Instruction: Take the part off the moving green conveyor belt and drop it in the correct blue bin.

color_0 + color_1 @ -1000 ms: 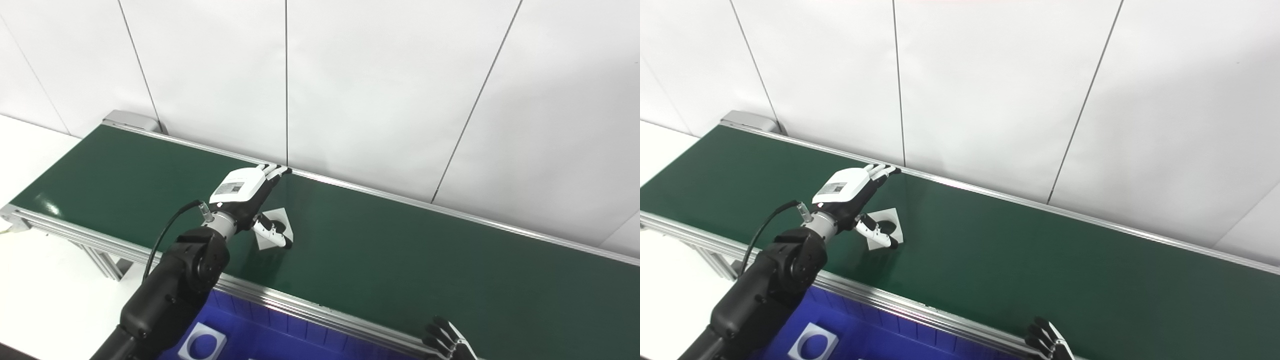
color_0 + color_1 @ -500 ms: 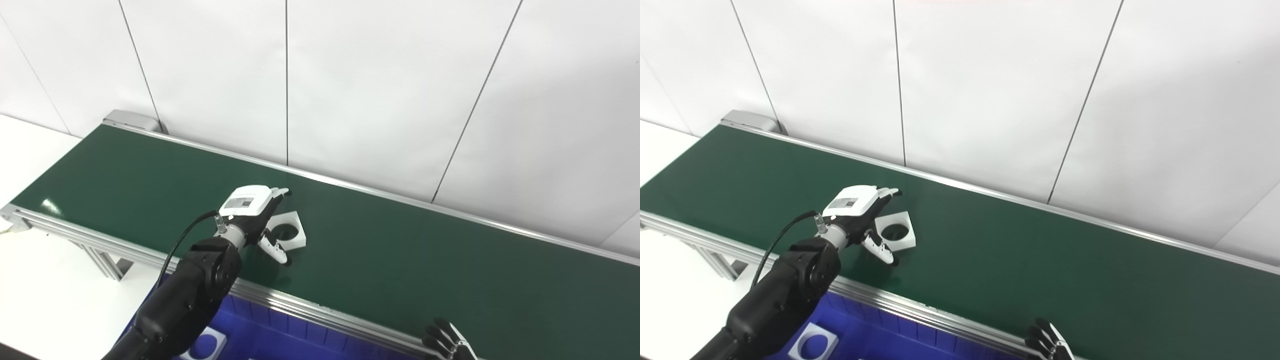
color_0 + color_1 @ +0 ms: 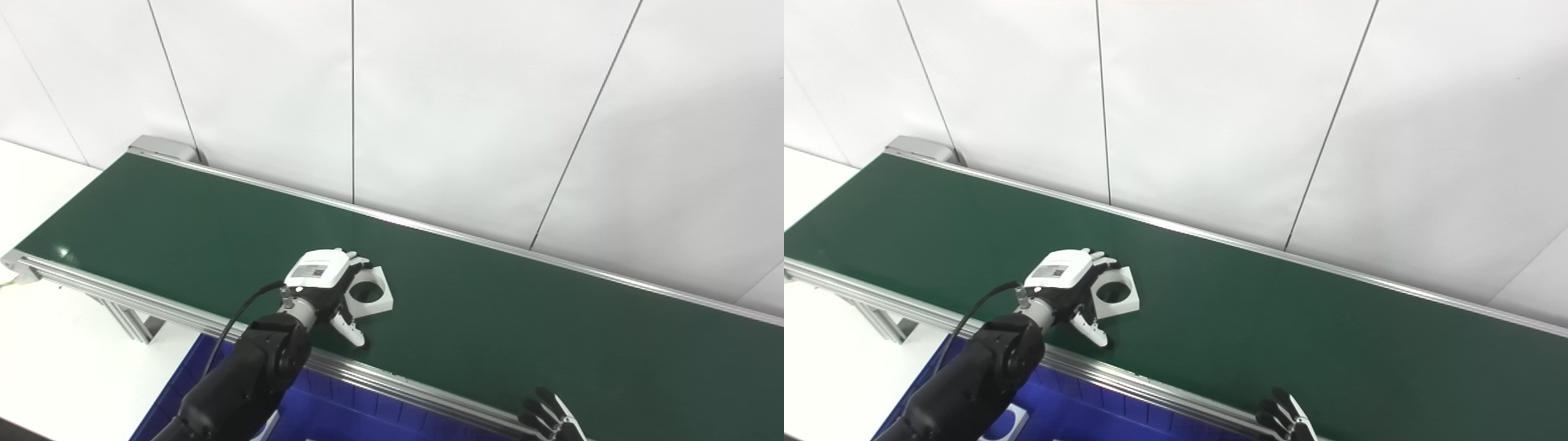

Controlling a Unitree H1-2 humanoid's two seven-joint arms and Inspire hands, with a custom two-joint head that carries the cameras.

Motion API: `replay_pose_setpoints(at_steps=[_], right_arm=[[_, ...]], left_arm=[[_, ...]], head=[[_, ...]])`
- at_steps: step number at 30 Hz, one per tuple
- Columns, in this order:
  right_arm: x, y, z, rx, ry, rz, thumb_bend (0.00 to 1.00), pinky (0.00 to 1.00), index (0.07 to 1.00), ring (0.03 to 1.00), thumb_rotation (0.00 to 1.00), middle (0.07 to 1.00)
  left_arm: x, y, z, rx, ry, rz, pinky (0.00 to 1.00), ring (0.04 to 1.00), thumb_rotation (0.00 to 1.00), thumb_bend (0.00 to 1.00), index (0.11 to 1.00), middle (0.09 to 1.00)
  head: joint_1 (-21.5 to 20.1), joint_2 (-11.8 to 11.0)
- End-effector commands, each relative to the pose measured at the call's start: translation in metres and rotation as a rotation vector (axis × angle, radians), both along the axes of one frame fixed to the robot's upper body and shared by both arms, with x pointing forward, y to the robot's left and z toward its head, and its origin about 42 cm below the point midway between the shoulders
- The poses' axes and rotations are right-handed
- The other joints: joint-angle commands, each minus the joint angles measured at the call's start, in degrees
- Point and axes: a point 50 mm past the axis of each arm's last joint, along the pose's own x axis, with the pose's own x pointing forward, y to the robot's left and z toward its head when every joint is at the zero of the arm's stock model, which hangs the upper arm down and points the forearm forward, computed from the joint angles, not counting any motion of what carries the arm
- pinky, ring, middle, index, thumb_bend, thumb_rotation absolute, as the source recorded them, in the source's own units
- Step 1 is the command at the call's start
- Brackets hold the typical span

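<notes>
Your left hand (image 3: 323, 282) lies low on the green conveyor belt (image 3: 490, 318), fingers curled over the far-left edge of the white square part with a round hole (image 3: 369, 293), thumb splayed toward 5 o'clock; whether it truly grips, you cannot tell; your right hand (image 3: 548, 418) waits at 4 o'clock, fingers spread, holding nothing; the blue bin (image 3: 343, 416) sits below the belt.
</notes>
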Motion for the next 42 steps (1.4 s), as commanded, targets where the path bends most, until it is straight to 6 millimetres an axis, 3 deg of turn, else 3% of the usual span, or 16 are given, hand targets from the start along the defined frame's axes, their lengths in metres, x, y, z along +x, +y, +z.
replay_pose_setpoints(at_steps=[1,8,9,11,25,32,42], right_arm=[[0.001,0.004,0.013,0.038,-0.083,0.005,0.49,0.69,0.905,0.793,0.7,0.836],[0.0,0.004,0.014,0.043,-0.085,0.003,0.48,0.68,0.911,0.792,0.7,0.838],[0.0,0.004,0.014,0.044,-0.085,0.003,0.49,0.69,0.912,0.794,0.7,0.84],[0.0,0.004,0.013,0.049,-0.087,0.005,0.47,0.69,0.913,0.795,0.68,0.842],[0.001,0.002,0.012,0.04,-0.086,0.004,0.48,0.68,0.913,0.788,0.68,0.84],[0.001,0.002,0.013,0.042,-0.085,0.006,0.49,0.68,0.915,0.792,0.69,0.841],[0.0,0.002,0.013,0.044,-0.084,0.001,0.49,0.67,0.912,0.785,0.68,0.837]], left_arm=[[-0.001,-0.004,-0.005,0.004,0.011,-0.025,1.0,0.985,0.21,0.77,0.806,0.935],[0.005,-0.001,-0.012,-0.003,-0.022,-0.01,1.0,0.901,0.16,0.74,0.713,0.828],[0.005,-0.001,-0.013,-0.013,-0.026,-0.005,0.97,0.866,0.1,0.61,0.583,0.782],[0.007,0.0,-0.016,-0.038,-0.05,0.003,0.93,0.829,0.06,0.54,0.504,0.725],[0.007,-0.003,-0.011,-0.087,-0.148,0.012,0.83,0.74,0.05,0.52,0.484,0.629],[0.005,-0.004,-0.011,-0.104,-0.147,0.017,0.85,0.773,0.05,0.52,0.484,0.674],[0.002,-0.003,-0.01,-0.121,-0.168,0.005,0.86,0.765,0.05,0.52,0.485,0.66]], head=[[-0.1,0.0],[-0.2,0.2],[-0.2,0.2],[-0.2,0.3],[-0.5,0.1],[-0.5,0.2],[-0.8,0.2]])
